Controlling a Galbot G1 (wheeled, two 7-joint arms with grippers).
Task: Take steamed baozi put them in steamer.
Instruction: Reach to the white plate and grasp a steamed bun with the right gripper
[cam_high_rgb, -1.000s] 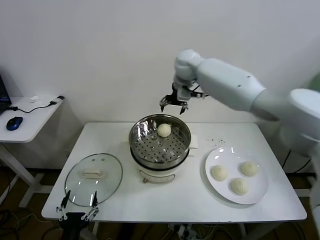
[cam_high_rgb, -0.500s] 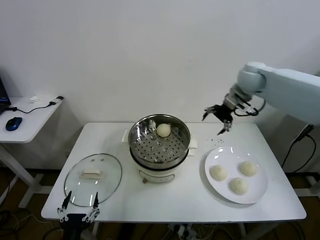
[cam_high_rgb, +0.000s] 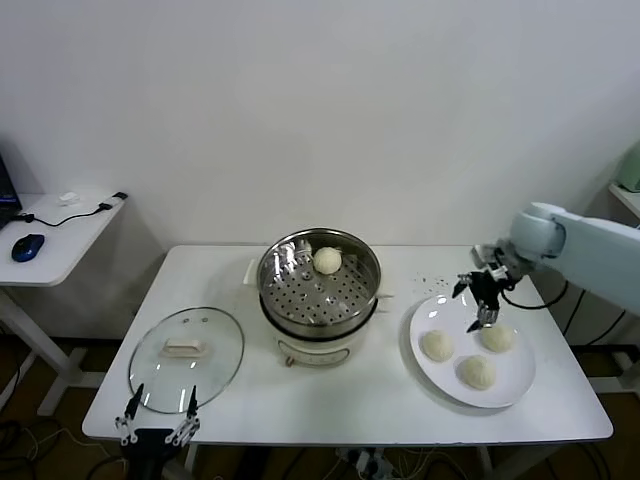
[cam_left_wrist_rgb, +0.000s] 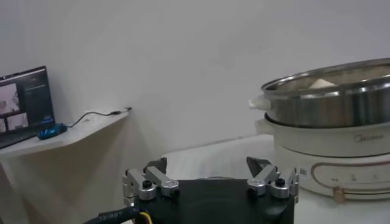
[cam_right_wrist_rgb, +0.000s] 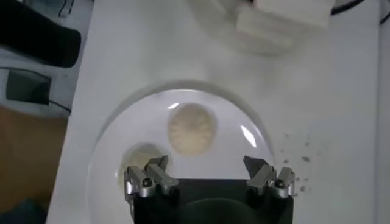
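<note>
The steel steamer (cam_high_rgb: 320, 290) stands mid-table on its white cooker base and holds one steamed baozi (cam_high_rgb: 327, 260) at its far side. Three more baozi (cam_high_rgb: 437, 345) (cam_high_rgb: 497, 337) (cam_high_rgb: 478, 372) lie on the white plate (cam_high_rgb: 455, 318) to its right. My right gripper (cam_high_rgb: 480, 297) hangs open and empty just above the plate's far edge. In the right wrist view, one baozi (cam_right_wrist_rgb: 192, 129) lies ahead of the open right gripper (cam_right_wrist_rgb: 207, 167) and another (cam_right_wrist_rgb: 141, 159) beside one finger. My left gripper (cam_high_rgb: 155, 418) is parked open above the table's front left edge. The left wrist view shows the steamer (cam_left_wrist_rgb: 332, 100).
A round glass lid (cam_high_rgb: 187, 357) with a white handle lies on the table's front left. A side desk (cam_high_rgb: 60, 230) with a mouse and cables stands at the far left. Dark specks dot the tabletop (cam_high_rgb: 430, 282) behind the plate.
My right arm has swung from above the steamer to the right and come down over the plate, its gripper open throughout. The baozi in the steamer and my left arm have not moved.
</note>
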